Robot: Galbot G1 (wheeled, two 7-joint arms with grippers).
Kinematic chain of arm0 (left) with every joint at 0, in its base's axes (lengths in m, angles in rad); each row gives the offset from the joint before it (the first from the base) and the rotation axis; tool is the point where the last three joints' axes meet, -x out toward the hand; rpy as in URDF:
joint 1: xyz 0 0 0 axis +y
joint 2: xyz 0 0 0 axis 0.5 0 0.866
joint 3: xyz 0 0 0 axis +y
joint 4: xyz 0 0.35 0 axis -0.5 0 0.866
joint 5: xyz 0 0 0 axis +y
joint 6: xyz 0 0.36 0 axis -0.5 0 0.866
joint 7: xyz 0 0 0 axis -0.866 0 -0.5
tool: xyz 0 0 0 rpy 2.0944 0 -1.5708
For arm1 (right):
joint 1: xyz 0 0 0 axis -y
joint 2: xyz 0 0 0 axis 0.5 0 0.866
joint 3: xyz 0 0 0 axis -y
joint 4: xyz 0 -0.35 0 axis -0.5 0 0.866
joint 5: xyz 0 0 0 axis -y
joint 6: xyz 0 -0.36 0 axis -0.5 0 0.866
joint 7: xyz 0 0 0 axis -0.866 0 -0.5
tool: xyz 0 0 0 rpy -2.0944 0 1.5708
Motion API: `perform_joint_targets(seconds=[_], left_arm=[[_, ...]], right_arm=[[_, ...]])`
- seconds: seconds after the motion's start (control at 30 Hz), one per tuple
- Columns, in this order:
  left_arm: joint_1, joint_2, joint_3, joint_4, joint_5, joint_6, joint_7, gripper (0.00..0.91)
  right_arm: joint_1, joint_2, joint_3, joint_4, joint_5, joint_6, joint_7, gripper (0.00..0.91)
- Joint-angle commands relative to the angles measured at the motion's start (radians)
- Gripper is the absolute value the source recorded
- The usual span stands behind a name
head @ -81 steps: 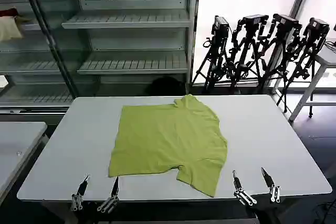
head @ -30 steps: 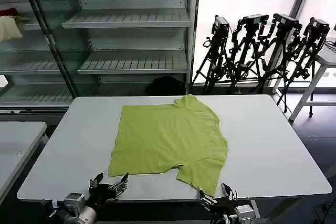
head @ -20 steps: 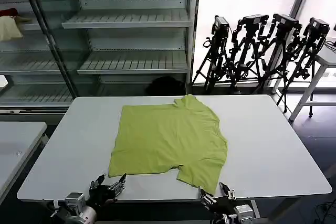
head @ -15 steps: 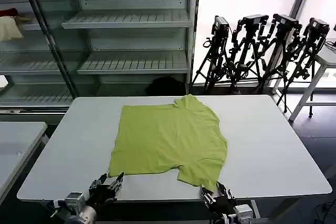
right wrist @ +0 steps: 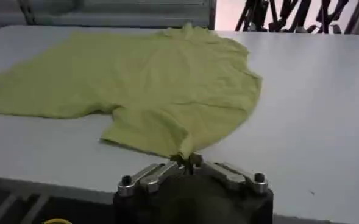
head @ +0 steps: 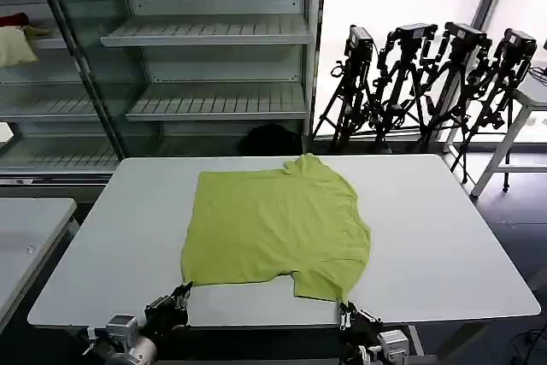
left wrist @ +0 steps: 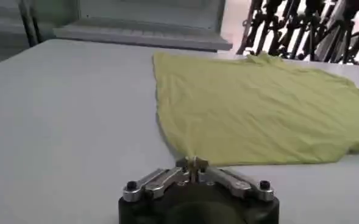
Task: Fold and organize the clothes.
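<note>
The left end effector [head: 181, 291] sits low at the near edge of the pale grey rectangular desk [head: 444, 237], its two metal fingers brought together on the near left corner of the lime yellow-green short-sleeved cotton T-shirt [head: 278, 224]. In the left wrist view the fingertips [left wrist: 194, 162] meet with no gap, and the fabric rises to a small peak between them, so the left end effector [left wrist: 194, 163] is pinching the hem corner of the T-shirt [left wrist: 258, 115]. From that corner the shirt spreads flat away from the end effector across the desk [left wrist: 57, 122], its far edge toward the metal shelving rack [head: 205, 57].

Rightward, the right end effector [head: 345, 308] is also at the near edge of the desk, closed on the tip of the near sleeve. In the right wrist view its fingertips [right wrist: 191, 159] are pressed together, apparently with a fold of cloth caught in them, though the contact point is small and partly hidden by the right end effector [right wrist: 190, 159] body. The T-shirt [right wrist: 167, 91] stretches ahead of it, collar at the right side, plain side up, lying on the desk [right wrist: 313, 122].

Beyond the desk, to the right of the rack, a row of black tripod stands [head: 427, 83] is lined up by the bright window.
</note>
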State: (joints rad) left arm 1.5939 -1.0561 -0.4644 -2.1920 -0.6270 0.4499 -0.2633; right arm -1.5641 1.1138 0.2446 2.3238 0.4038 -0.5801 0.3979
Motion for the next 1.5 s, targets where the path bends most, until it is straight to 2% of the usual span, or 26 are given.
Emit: perform_joint_targets(seconds=[0.03, 0.37, 0.4, 0.47, 0.53, 0.6, 0.73, 1.07, 1.17, 1.5], left_arm=[[-0.012, 0.007, -0.006, -0.035, -0.003, -0.024, -0.001, 0.01], [-0.085, 0.019, 0.001, -0.036, -0.02, -0.007, -0.009, 0.01], [-0.127, 0.016, 0.008, -0.019, -0.026, 0.004, -0.016, 0.01], [-0.17, 0.014, 0.016, 0.002, -0.034, 0.016, -0.022, 0.01], [-0.218, 0.007, 0.03, 0.02, -0.041, 0.032, -0.033, 0.01], [-0.252, 0.003, 0.04, 0.038, -0.044, 0.038, -0.04, 0.01], [-0.328, -0.008, 0.056, 0.068, -0.054, 0.045, -0.083, 0.01], [-0.433, -0.04, 0.097, 0.165, -0.044, 0.037, -0.141, 0.01], [-0.44, -0.05, 0.113, 0.21, -0.02, 0.015, -0.136, 0.01], [-0.505, -0.058, 0.16, 0.271, 0.001, 0.019, -0.134, 0.01]], right_arm=[[0.029, 0.002, 0.023, 0.025, -0.035, 0.002, 0.003, 0.0], [0.117, -0.04, 0.056, 0.028, -0.03, 0.0, -0.022, 0.0], [0.138, -0.055, 0.058, 0.021, -0.016, 0.0, -0.05, 0.0], [0.174, -0.072, 0.059, 0.006, 0.003, -0.001, -0.072, 0.0], [0.224, -0.098, 0.074, -0.04, 0.024, 0.0, -0.168, 0.0], [0.265, -0.121, 0.083, -0.085, 0.039, 0.0, -0.216, 0.0], [0.332, -0.146, 0.084, -0.16, 0.086, 0.0, -0.263, 0.0], [0.406, -0.141, 0.045, -0.24, 0.082, 0.0, -0.293, 0.0], [0.443, -0.133, 0.025, -0.286, 0.082, 0.001, -0.3, 0.0], [0.601, -0.103, -0.046, -0.399, 0.064, 0.002, -0.328, 0.0]])
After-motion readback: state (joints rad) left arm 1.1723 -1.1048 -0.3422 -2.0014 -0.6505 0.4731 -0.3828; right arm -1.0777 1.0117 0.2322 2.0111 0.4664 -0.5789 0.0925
